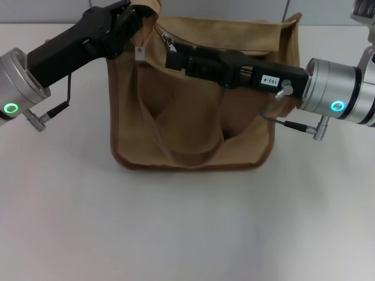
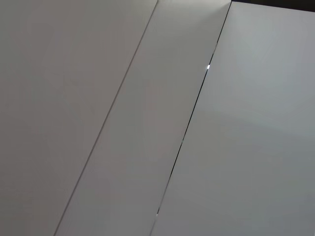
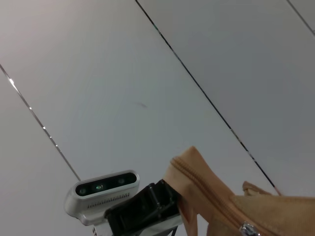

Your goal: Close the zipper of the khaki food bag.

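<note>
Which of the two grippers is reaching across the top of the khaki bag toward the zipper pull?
The right gripper lies across the khaki food bag, its tip by the zipper; the left gripper sits at the bag's corner.

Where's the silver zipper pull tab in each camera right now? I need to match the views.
Head view: the small silver metal pull tab sits at the tan canvas bag's far top edge, just beyond the right gripper.
Left wrist view: not in it.
Right wrist view: at the bottom edge, on the bag.
Shared landmark: the left gripper, clamped on the bag's corner.
</note>
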`<state>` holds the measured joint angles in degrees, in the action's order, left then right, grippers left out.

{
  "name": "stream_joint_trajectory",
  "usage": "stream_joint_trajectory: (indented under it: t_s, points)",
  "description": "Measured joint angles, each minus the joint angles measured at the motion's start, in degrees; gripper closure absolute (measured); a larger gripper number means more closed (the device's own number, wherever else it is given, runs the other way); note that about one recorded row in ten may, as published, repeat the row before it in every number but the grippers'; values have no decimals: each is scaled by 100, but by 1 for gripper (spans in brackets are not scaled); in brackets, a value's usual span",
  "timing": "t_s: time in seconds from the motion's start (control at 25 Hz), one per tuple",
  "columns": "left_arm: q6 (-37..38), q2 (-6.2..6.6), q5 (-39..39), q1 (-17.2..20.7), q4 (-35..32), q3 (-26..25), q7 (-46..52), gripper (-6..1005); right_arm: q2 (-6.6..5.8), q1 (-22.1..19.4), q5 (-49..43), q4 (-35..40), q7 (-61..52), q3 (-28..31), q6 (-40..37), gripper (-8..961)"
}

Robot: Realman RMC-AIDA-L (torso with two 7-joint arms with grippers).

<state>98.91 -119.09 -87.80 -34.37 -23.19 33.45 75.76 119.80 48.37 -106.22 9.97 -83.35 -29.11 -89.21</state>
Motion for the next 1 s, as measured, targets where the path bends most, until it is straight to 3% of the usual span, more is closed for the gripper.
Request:
stream_joint_trajectory:
  t_s: [0.28,0.48,0.6,0.8,1.0]
  points:
    - [-62,0,1,0,-2,-9,0,975,0,-11,50,17,116,-60,1,265]
    - [-74,0,1,1,-2,-3,0,975,0,25,26,1,143,-84,39,477]
    - [-80,0,1,1,-2,-9,0,975,0,30,41,-4,141,-86,172,732]
    - [-90,0,1,0,3,-21,0,975,-1,102,34,-24,119,-133,254,922]
    - [-129,0,0,-3,11,-14,0,975,-1,87,56,-31,101,-182,283,955]
